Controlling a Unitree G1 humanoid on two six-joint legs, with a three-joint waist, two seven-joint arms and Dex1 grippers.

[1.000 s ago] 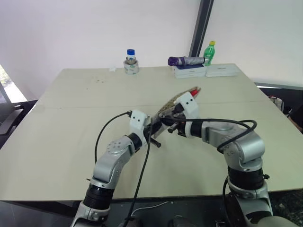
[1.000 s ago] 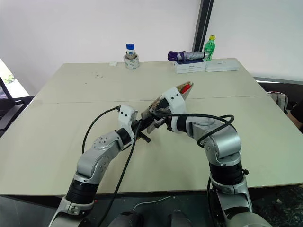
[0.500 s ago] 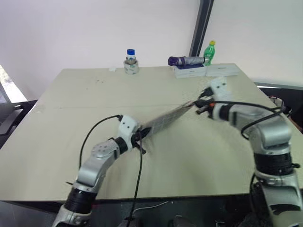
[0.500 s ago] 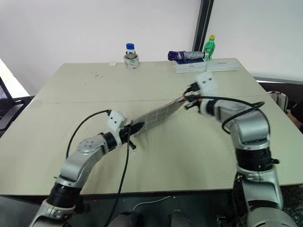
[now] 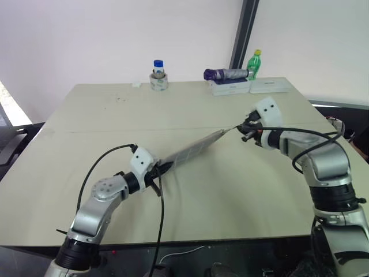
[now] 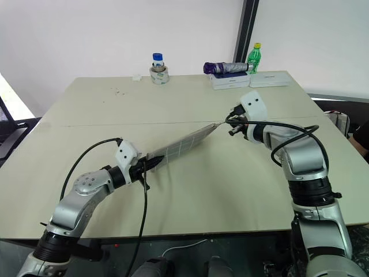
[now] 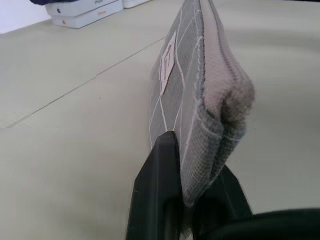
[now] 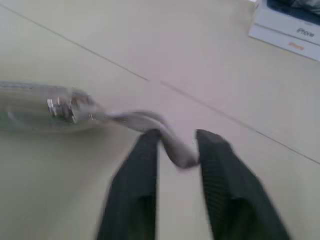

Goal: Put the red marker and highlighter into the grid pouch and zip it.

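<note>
The grid pouch [image 5: 190, 150] hangs stretched and slanted above the table, grey with white lines and a small white label [image 7: 168, 59]. My left gripper [image 5: 157, 169] is shut on its near end, with the fabric pinched between the fingers [image 7: 160, 165]. At the pouch's far end, the zipper slider [image 8: 65, 107] sits at the tip. Its pull tab [image 8: 175, 150] lies slack between the parted fingers of my right gripper [image 5: 245, 128], which is open. The red marker and the highlighter are hidden.
At the table's far edge stand a blue-capped jar on a tape roll [image 5: 158, 75], a folded purple umbrella [image 5: 226, 74] on white boxes [image 5: 230, 86], and a green bottle [image 5: 255, 63]. A seam [image 5: 115, 130] crosses the tabletop.
The two hands have drawn apart, the left one leftward and the right one rightward, pulling the pouch out long. The right fingers have parted around the pull tab.
</note>
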